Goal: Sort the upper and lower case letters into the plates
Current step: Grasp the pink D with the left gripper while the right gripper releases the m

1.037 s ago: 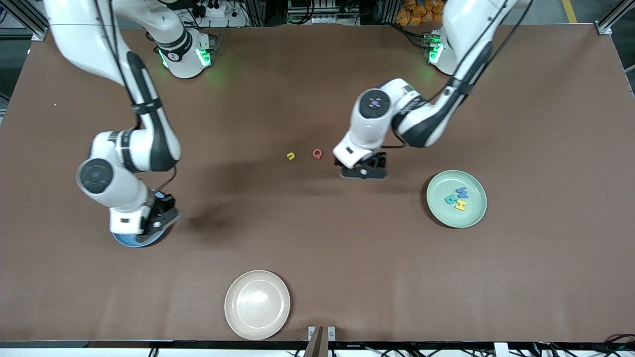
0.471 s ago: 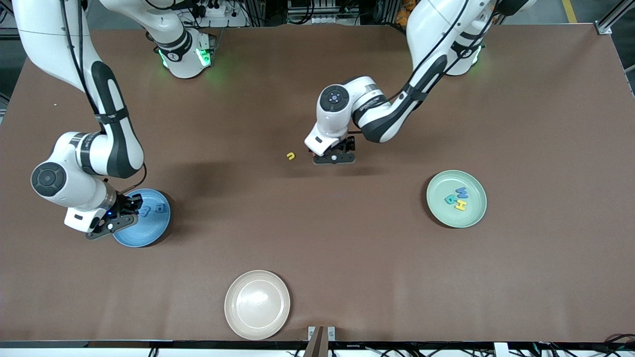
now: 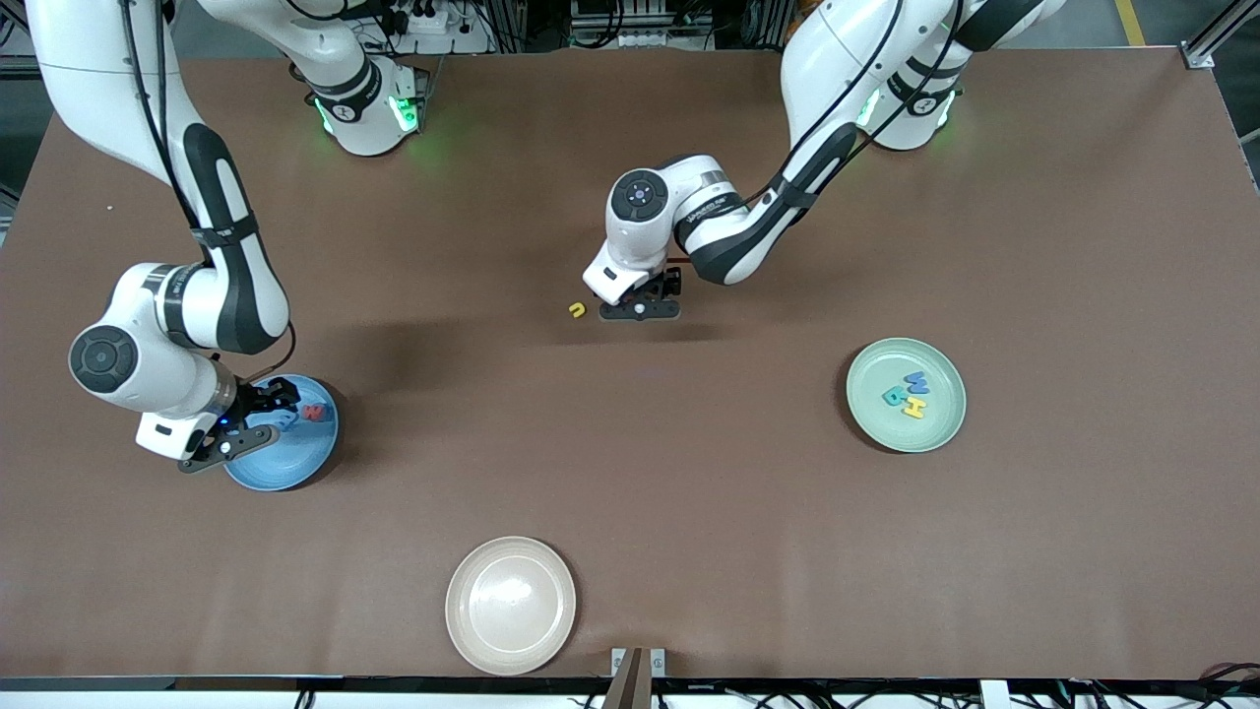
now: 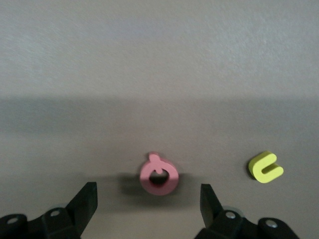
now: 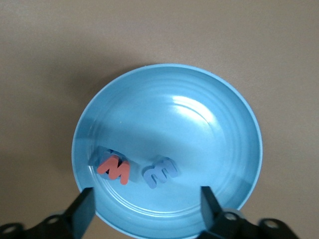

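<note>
The open left claw (image 4: 147, 209) hung over the pink letter (image 4: 158, 175) at mid-frame, ready to drop and pinch it, while the open right claw (image 5: 144, 211) waited above the blue plate (image 5: 227, 114).

Front cam is mounted high, across from the robot bases, looking steeply down on the whole brown surface (image 3: 630, 512); both arms and all three plates fit in view. Left wrist cam looks straight down, close in, past the tips of the left pincer (image 4: 148, 211); it frames a pink letter (image 4: 158, 175) and a yellow letter (image 4: 266, 167), the yellow one also in the front view (image 3: 577, 310) mid-surface. Right wrist cam also points down at close range, past the right pincer (image 5: 148, 214), filling its frame with the blue plate (image 5: 219, 124), seen in the front view (image 3: 295, 463) at the right arm's end.
</note>
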